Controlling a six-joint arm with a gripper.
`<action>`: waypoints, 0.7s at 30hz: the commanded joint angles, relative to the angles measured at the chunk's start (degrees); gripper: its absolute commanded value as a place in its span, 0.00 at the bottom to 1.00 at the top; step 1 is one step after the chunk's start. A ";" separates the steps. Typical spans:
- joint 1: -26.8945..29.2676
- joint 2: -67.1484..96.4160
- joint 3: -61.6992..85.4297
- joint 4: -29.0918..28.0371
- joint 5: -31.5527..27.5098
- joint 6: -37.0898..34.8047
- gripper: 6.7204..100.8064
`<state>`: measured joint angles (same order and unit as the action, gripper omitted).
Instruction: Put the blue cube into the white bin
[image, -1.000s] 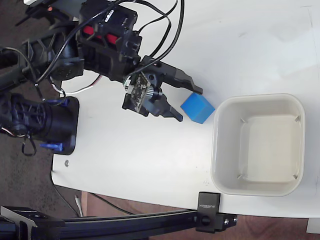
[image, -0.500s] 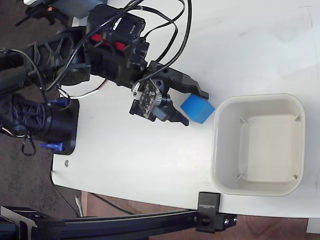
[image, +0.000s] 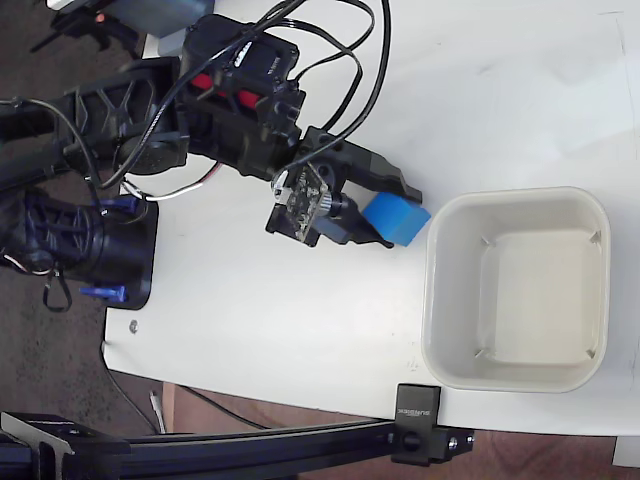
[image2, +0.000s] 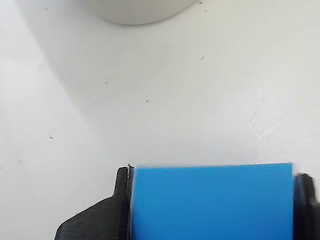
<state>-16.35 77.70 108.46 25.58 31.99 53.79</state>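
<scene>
The blue cube (image: 400, 219) rests on the white table just left of the white bin (image: 432, 300), which stands empty. My gripper (image: 397, 217) reaches in from the left with one finger on each side of the cube, shut on it. The wrist view has the blue cube (image2: 212, 202) filling the space between the black fingers (image2: 107, 220), both pressed against its sides, while the bin's rounded rim (image2: 140, 10) shows at the top edge, a short way ahead.
The arm's black base (image: 90, 250) and its looping cables (image: 340, 60) occupy the left side. A black clamp (image: 418, 420) on a rail sits at the table's lower edge, just below the bin. White table surface (image: 500, 90) stretches above the bin.
The gripper has moved right, from standing open short of the cube to straddling it, and its fingers have closed against the cube's sides. The cube and bin have stayed in place.
</scene>
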 joint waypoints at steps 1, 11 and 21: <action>0.09 2.37 -1.23 0.09 0.18 -0.53 0.40; -0.70 10.02 -1.41 7.21 0.44 -3.25 0.37; 6.42 11.43 -26.81 28.92 -7.29 -22.94 0.35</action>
<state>-12.13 87.98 91.05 53.17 28.30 35.86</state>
